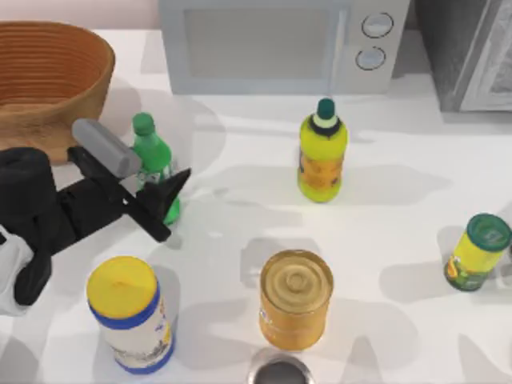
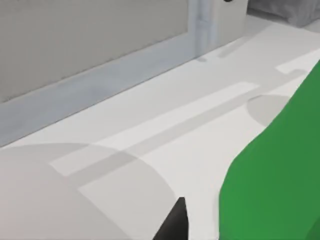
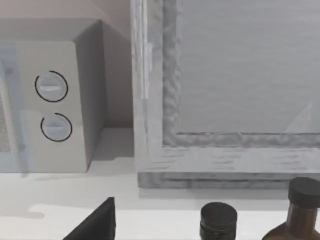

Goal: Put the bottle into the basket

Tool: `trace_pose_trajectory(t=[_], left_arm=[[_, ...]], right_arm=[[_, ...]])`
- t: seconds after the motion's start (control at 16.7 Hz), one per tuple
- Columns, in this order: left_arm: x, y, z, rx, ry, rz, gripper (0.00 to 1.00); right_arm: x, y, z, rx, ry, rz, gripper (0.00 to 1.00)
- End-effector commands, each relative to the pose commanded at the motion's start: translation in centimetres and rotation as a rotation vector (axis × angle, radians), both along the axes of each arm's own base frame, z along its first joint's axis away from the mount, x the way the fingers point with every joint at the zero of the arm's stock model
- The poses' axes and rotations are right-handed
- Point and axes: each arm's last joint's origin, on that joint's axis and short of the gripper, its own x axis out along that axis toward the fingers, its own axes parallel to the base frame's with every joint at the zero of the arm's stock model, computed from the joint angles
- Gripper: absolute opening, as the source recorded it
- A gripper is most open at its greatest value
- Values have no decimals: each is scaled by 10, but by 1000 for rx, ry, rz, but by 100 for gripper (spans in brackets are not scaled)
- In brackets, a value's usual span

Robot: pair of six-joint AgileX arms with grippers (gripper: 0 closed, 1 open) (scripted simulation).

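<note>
The slim green bottle (image 1: pixel 152 154) stands upright on the white table at the left, just right of the brown wicker basket (image 1: pixel 48 76) in the back left corner. My left gripper (image 1: pixel 170 206) reaches in from the left at the bottle's lower body, open, with one finger on each side of it. In the left wrist view the bottle (image 2: pixel 272 180) looms close beside a black fingertip (image 2: pixel 172 225). A dark edge of my right gripper (image 3: pixel 97 224) faces the back of the table, with the arm parked at the right.
A microwave (image 1: pixel 272 44) stands at the back and a grey cabinet (image 1: pixel 472 48) at the back right. A stout yellow bottle (image 1: pixel 322 156), an orange can (image 1: pixel 295 298), a yellow-lidded canister (image 1: pixel 132 316), a green-lidded jar (image 1: pixel 478 252) and a metal rim (image 1: pixel 278 372) share the table.
</note>
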Motion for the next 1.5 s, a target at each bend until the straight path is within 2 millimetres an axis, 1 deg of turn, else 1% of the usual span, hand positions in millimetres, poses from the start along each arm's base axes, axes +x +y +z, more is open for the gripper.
trace_pose_trajectory(t=[0.3,0.36,0.84,0.96,1.08,1.2,1.38,1.5], left_arm=[[0,0,0,0,0,0,2],[0,0,0,0,0,0,0],[0,0,0,1,0,1,0],[1,-2,3,0,-5,-5,0],[7,-11,15,-4,-24,-21,0],[16,-20,36,-10,-50,-25,0],[33,-25,79,-20,-85,27,0],[43,-18,113,-25,-97,107,0]], right_arm=[[0,0,0,0,0,0,100],[0,0,0,0,0,0,100],[0,0,0,0,0,0,100],[0,0,0,0,0,0,100],[0,0,0,0,0,0,100],[0,0,0,0,0,0,100],[0,0,0,0,0,0,100],[0,0,0,0,0,0,100]])
